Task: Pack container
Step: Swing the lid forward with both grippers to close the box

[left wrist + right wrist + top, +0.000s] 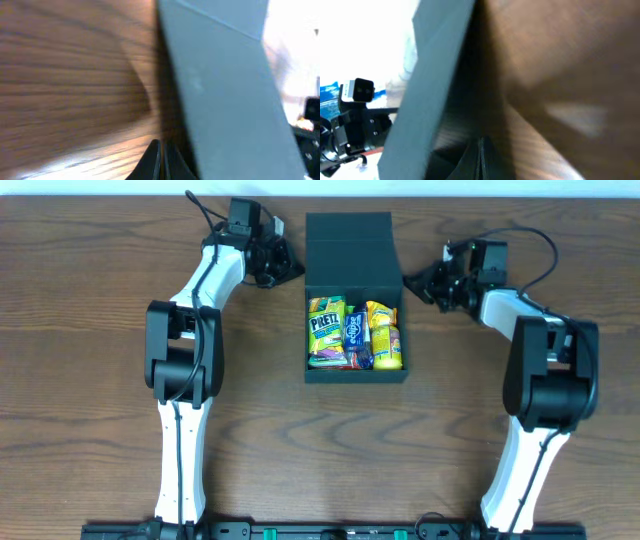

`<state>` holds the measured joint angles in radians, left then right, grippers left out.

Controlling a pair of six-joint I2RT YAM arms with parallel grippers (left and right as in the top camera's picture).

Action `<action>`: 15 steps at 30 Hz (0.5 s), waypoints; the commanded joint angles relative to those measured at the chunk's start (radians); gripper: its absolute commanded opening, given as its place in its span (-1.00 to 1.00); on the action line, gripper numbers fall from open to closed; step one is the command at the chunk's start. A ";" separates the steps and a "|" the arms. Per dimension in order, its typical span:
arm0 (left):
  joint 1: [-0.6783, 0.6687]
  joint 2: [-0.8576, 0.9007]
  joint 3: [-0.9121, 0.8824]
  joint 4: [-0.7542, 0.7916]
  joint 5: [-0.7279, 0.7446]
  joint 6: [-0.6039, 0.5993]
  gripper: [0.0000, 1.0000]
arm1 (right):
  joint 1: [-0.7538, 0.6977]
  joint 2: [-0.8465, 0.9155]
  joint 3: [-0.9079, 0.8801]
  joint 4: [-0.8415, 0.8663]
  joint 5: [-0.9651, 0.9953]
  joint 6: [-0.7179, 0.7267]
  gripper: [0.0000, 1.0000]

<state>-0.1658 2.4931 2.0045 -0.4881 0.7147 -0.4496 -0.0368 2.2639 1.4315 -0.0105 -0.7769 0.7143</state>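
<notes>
The dark teal-black square container (356, 372) stands at the table's middle back with its hinged lid (350, 245) open and leaning away. Inside are a green-yellow Pretz box (326, 330), a blue packet (357, 335) and yellow-orange packets (384, 332). My left gripper (292, 266) is shut and empty, just left of the lid; the left wrist view shows its closed fingertips (161, 157) beside the lid's teal face (225, 95). My right gripper (412, 284) is shut and empty, just right of the lid; its closed fingertips (481, 159) are near the lid's edge (427, 90).
The brown wooden table (100, 410) lies all around the container. The two white arms reach from the front edge to the back on either side. Cables hang at both wrists. The table's far edge runs just behind the lid.
</notes>
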 commanded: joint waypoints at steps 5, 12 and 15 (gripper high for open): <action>-0.006 0.009 0.024 0.021 0.138 0.000 -0.88 | 0.025 0.061 0.136 0.006 -0.125 0.008 -0.97; -0.002 0.009 0.077 0.006 0.233 0.035 -0.89 | 0.023 0.057 0.174 0.067 -0.289 -0.033 -0.96; 0.002 0.007 0.143 -0.080 0.240 0.095 -0.89 | 0.023 0.049 0.183 0.078 -0.336 -0.042 -0.96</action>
<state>-0.1532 2.4969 2.0735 -0.5423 0.8852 -0.4183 -0.0231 2.3169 1.5764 0.0578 -0.9691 0.6979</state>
